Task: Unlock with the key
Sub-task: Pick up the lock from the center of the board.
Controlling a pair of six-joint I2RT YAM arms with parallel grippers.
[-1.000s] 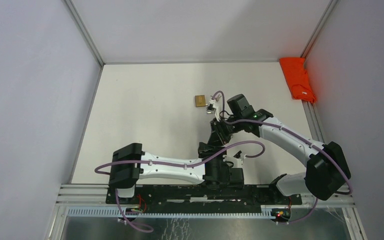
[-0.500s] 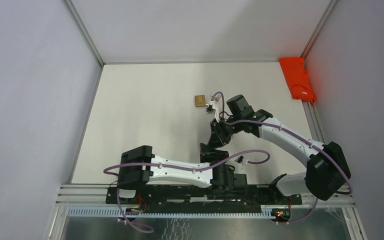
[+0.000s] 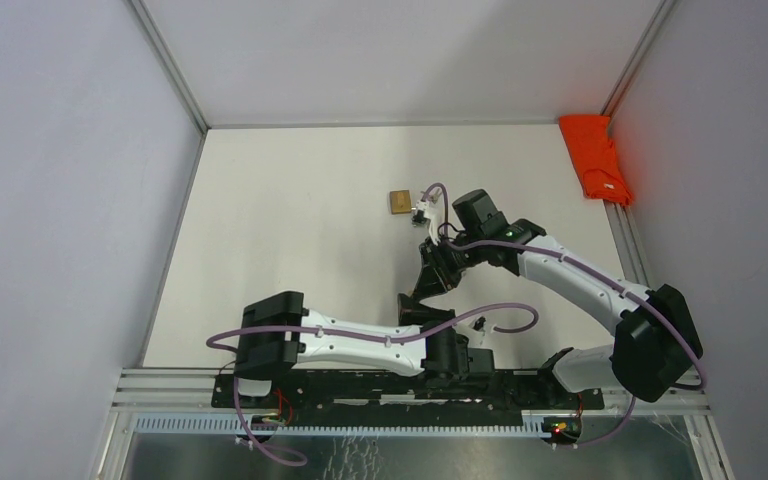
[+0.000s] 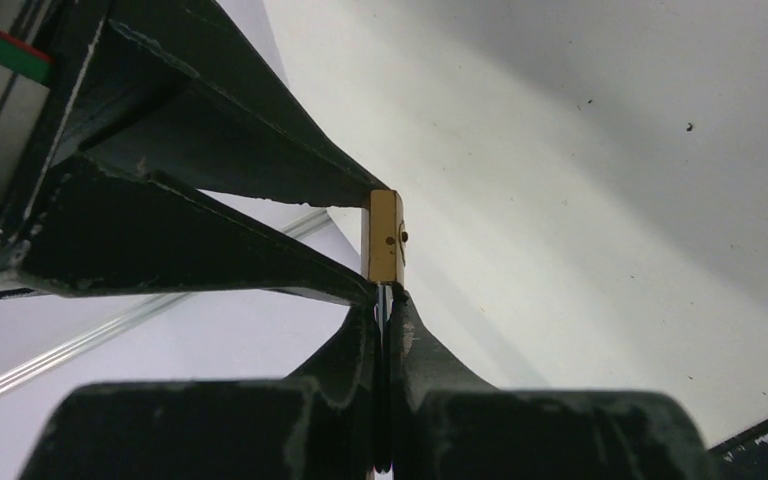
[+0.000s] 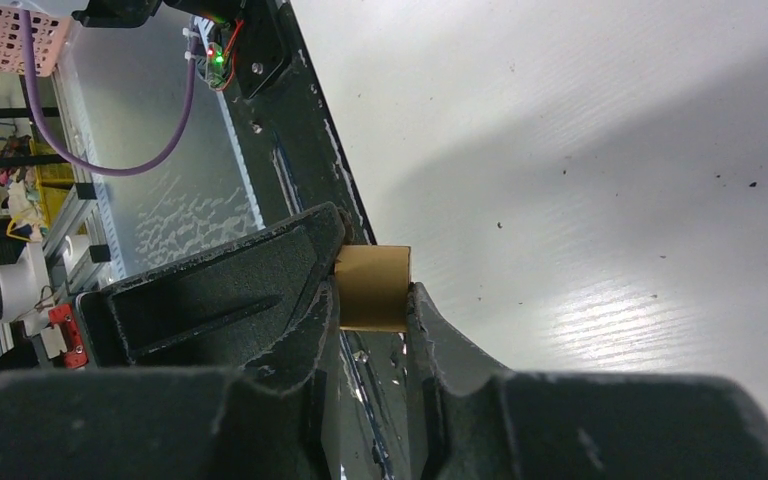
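Padlock (image 5: 372,288), a small smooth brass block with a dark hole in its narrow edge, hangs over the near middle of the matte white table (image 3: 290,220). It is pinched between the rough black fingers of the right gripper (image 5: 374,292). Just beneath it, the left gripper (image 4: 385,298) presses its fingers onto a thin metal sliver, seemingly the key (image 4: 384,330), whose tip meets the lock. Insertion looks barely begun, with turning and release not yet done. A second brass piece (image 3: 399,202) lies farther off, and an orange cloth (image 3: 596,158) is far right.
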